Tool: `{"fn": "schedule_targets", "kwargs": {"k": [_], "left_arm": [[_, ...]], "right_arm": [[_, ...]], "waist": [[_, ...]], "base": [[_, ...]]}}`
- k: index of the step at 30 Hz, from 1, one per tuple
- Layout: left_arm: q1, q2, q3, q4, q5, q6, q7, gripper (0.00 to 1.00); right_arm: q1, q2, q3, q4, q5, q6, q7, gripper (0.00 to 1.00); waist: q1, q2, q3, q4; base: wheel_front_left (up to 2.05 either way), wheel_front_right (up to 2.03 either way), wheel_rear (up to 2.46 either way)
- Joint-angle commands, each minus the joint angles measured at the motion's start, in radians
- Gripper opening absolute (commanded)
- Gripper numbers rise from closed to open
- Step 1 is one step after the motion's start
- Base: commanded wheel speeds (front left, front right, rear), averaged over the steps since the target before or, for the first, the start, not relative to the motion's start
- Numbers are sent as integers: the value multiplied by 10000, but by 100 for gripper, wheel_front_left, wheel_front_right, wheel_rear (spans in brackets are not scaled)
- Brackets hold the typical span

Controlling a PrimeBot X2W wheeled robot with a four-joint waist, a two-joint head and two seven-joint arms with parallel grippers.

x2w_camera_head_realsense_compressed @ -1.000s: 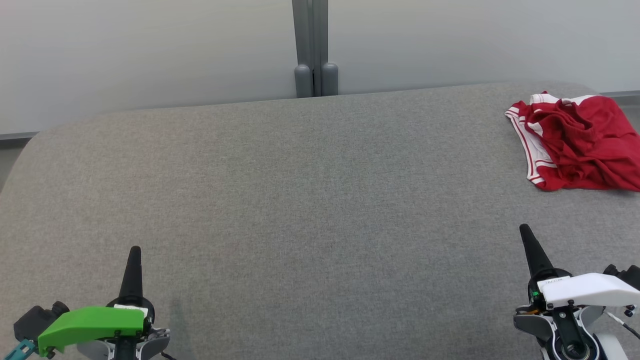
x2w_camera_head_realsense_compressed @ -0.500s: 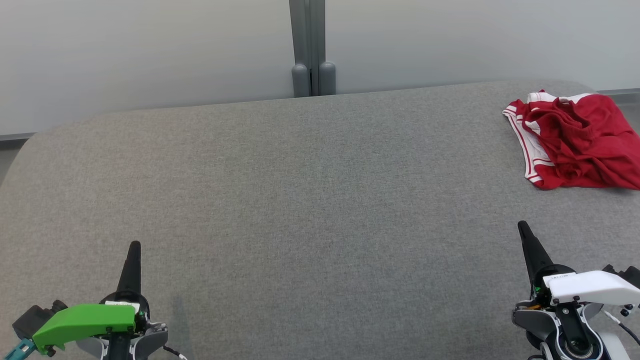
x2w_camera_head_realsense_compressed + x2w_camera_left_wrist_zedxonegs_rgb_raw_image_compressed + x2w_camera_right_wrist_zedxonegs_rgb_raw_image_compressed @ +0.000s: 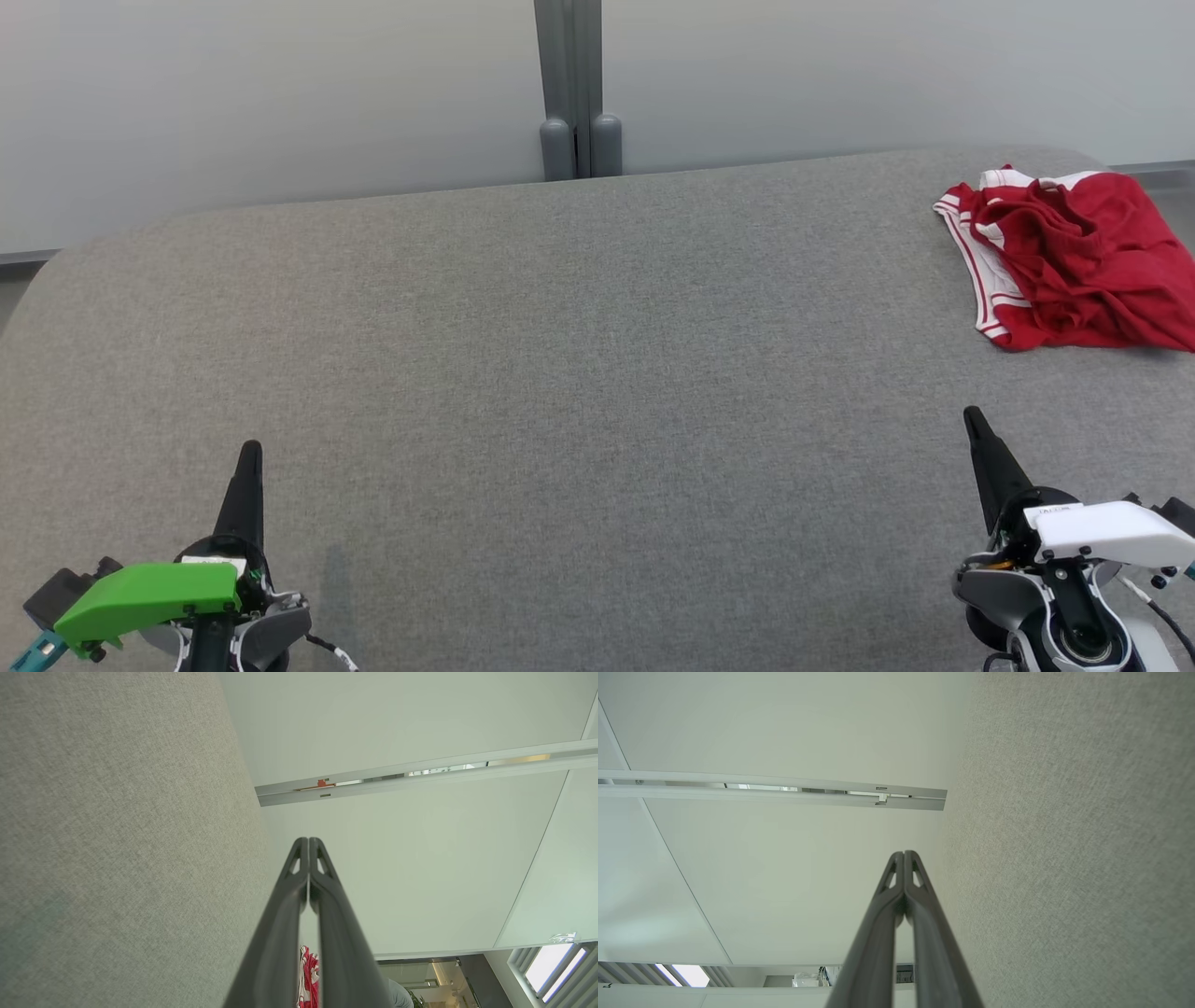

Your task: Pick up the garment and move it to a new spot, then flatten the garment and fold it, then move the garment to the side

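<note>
My left gripper (image 3: 249,459) is closed, its two long dark fingers (image 3: 282,924) pressed flat together with nothing between them, low over the near left corner of the table. My right gripper (image 3: 974,425) is closed and empty too, over the near right corner.

The crumpled red garment with white striped trim (image 3: 1074,271) lies in a heap at the far right corner, well apart from both grippers but nearer my right one. Its right side runs past the edge of the head view.

I judge it light, soft and limp. It should sag from any single pinch and bunch rather than slide. The white-banded hem on the side facing the table's middle looks like the best hold, being doubled cloth and easy to find. I would have to open the fingers first.

The table (image 3: 579,373) is covered in grey woven fabric with rounded corners. I expect that weave to grip the cloth a little, so lifting should go better than dragging.

Behind the far edge stands a pale panelled wall (image 3: 280,93), with a grey upright post (image 3: 569,84) at its middle.
</note>
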Motion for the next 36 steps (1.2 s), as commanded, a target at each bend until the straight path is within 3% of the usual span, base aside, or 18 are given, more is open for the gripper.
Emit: {"fn": "schedule_targets", "kwargs": {"k": [1, 16, 36], "left_arm": [[-158, 57, 62, -51, -238, -76, 64, 0], [-236, 60, 116, -63, -1205, -93, 320, 0], [-214, 60, 109, -59, -1168, -93, 312, 0]], "right_arm": [[-167, -14, -33, 6, 207, 5, 65, 0], [-223, 45, -105, 54, 1130, 4, 315, 0], [-216, 39, -99, 51, 1102, 4, 312, 0]], "waist": [[0, 0, 2, -6], [0, 0, 21, -73], [0, 0, 21, -73]], "base": [[0, 0, 0], [0, 0, 0], [0, 0, 0]]}}
